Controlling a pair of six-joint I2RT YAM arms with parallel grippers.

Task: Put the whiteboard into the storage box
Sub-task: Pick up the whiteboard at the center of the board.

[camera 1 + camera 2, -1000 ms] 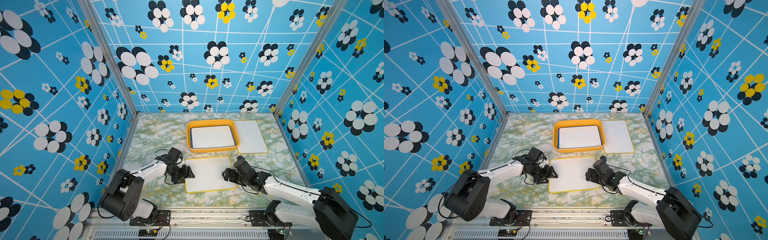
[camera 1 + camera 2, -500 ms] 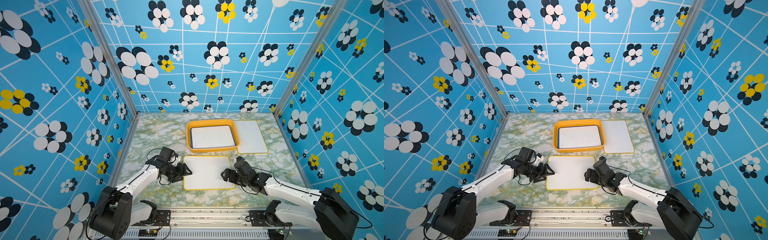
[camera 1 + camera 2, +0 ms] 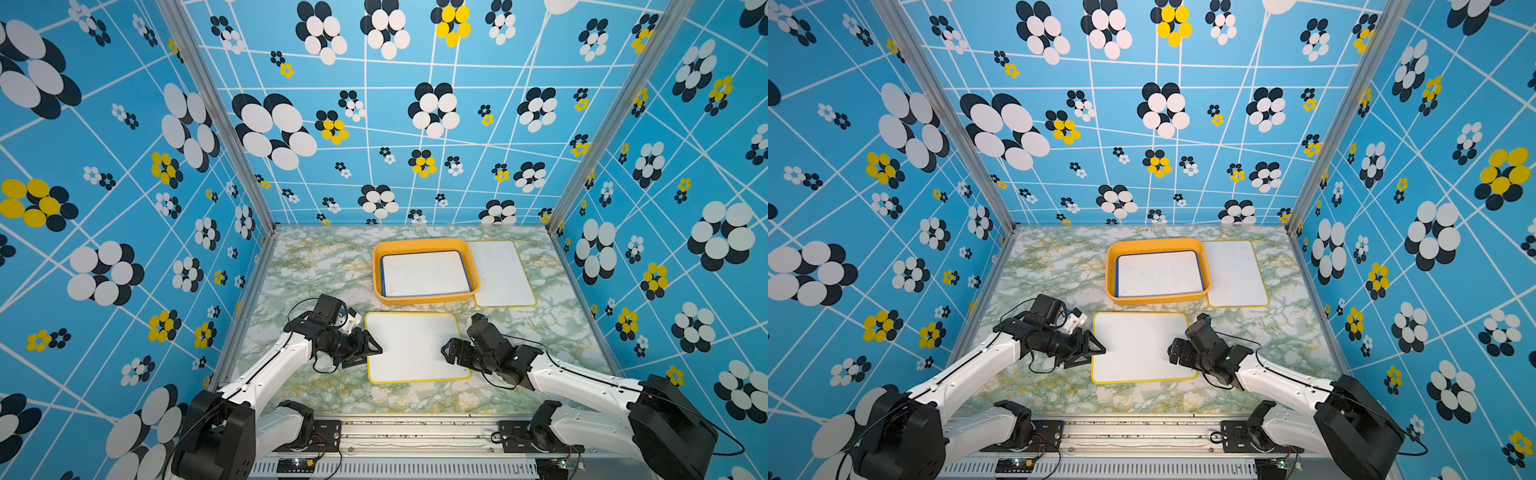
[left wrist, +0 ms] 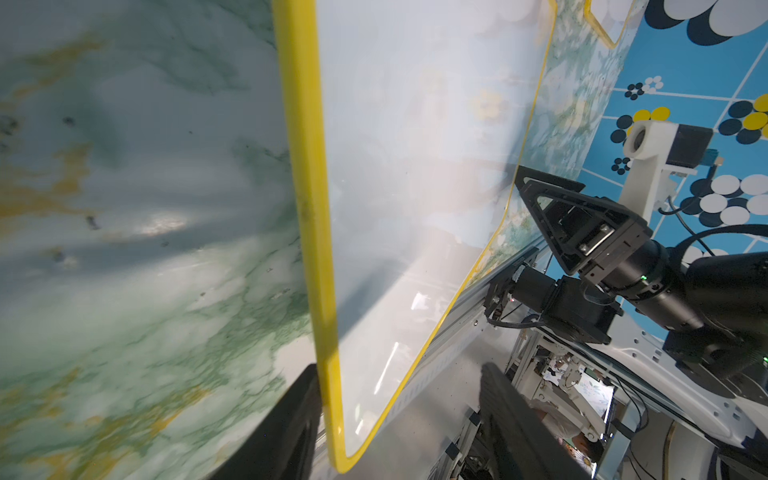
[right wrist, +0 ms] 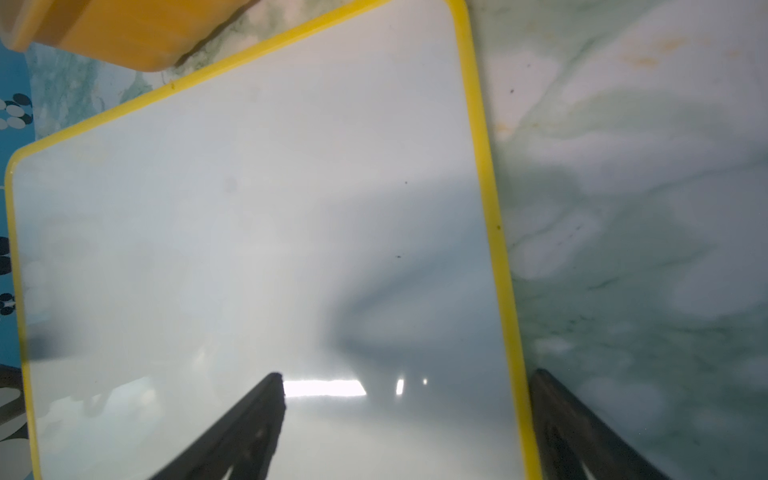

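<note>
**Two end effectors sit at opposite edges of the front whiteboard, and neither one grips it.**

We see a flat white rectangular whiteboard with a thin yellow rim lying on the green-veined marble tabletop. It is just in front of the shallow orange-yellow plastic storage box, outside it, with a narrow strip of tabletop between them. Our left end effector stands fairly wide, with one finger beside the rim and the other over the white face. The right end effector is wide too, and in the right wrist view its fingers straddle the opposite rim. A blue-rimmed whiteboard lies inside the storage box. Another yellow-rimmed whiteboard lies just beside the box's right wall.
</note>
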